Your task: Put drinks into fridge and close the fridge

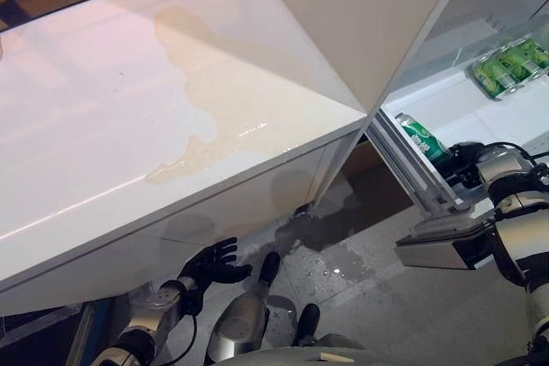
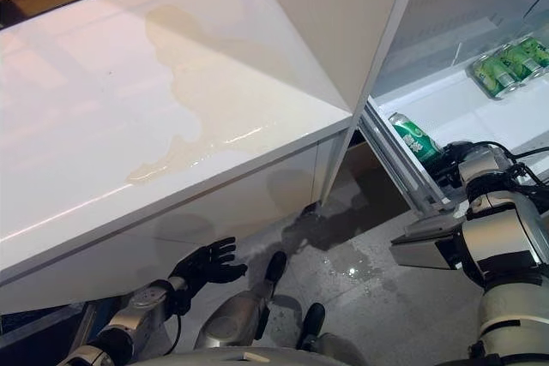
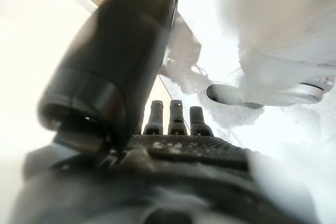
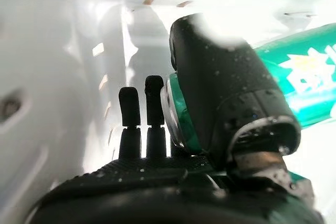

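The fridge stands open, a white countertop with a spill on it lying across the left. My right hand (image 1: 467, 165) is inside a pulled-out white fridge drawer (image 1: 463, 109), shut on a green can (image 1: 422, 139) that tilts with its far end toward the counter. In the right wrist view the thumb (image 4: 226, 87) presses on the green can (image 4: 299, 77), and the fingers reach past it. More green cans (image 1: 510, 64) lie together at the far right of the drawer. My left hand (image 1: 214, 263) hangs low in front of the counter, open and empty, with its fingers spread.
The counter's front edge (image 1: 283, 156) runs beyond my left arm. The fridge's side wall (image 1: 360, 15) rises in the middle. A wet patch (image 1: 343, 272) marks the grey floor below the fridge opening.
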You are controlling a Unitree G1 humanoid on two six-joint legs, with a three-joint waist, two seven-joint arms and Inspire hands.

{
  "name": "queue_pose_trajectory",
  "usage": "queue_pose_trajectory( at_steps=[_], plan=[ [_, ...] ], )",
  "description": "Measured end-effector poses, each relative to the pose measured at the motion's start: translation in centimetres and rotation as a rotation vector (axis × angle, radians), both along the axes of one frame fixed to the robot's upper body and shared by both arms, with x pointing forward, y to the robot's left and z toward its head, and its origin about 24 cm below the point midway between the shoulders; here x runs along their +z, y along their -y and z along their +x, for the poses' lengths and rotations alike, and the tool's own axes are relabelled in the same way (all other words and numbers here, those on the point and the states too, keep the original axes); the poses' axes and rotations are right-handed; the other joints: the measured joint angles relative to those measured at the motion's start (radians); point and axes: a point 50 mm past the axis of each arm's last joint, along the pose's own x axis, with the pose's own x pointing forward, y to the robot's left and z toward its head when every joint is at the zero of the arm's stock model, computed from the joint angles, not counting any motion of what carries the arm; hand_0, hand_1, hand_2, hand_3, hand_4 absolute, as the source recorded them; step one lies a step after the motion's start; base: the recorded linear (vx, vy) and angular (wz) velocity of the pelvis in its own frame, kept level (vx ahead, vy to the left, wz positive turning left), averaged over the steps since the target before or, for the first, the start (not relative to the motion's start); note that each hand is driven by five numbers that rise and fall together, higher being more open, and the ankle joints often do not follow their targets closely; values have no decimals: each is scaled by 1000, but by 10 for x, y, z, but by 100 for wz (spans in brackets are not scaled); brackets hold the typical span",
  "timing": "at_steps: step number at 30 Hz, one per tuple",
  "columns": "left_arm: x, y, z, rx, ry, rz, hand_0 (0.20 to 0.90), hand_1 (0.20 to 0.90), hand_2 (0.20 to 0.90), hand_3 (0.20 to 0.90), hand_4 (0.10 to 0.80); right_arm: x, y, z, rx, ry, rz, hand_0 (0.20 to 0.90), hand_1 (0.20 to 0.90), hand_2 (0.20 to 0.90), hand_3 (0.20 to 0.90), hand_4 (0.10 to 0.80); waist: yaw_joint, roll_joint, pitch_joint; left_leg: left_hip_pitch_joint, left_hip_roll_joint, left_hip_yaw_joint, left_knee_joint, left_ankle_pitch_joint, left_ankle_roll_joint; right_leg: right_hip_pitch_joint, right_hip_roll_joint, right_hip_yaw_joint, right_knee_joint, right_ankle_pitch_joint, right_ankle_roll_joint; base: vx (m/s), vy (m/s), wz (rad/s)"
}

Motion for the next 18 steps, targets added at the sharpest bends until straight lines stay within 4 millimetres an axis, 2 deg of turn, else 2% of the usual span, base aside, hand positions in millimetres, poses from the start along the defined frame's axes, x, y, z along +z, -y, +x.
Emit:
queue_pose_trajectory(
  at_steps=[2,3,4,11,18],
  plan=[
    [-1,-1,-1,-1,-8,8,900,900,900,900,800,4,4,-2,22,-79,-64,300,300,300,200,100,1,0,0,1,0,0,0,0,0,1,0,0,0,0,0,0,0,0],
    [-2,-2,-2,1,-14,12,900,900,900,900,800,7,5,-2,31,-97,-76,618,618,618,571,471,0,-1,0,1,0,0,0,0,0,2,1,0,0,0,0,0,0,0],
    [-3,-2,-3,2,-18,15,900,900,900,900,800,9,6,-2,38,-114,-84,900,900,900,900,800,0,-1,0,2,0,0,0,0,0,2,1,0,0,0,0,0,0,0],
    [-5,-5,-5,2,-36,30,900,900,900,900,800,7,0,0,86,-171,-91,900,900,900,900,800,3,-1,1,3,5,-2,0,4,-2,4,6,0,0,0,0,-34,20,0],
    [-7,-12,-8,40,-46,45,900,900,900,900,800,8,-3,3,71,-105,-54,900,900,900,900,800,-6,-2,1,-3,9,12,0,8,-1,-12,4,12,11,2,-2,-38,31,-6]
  ],
)
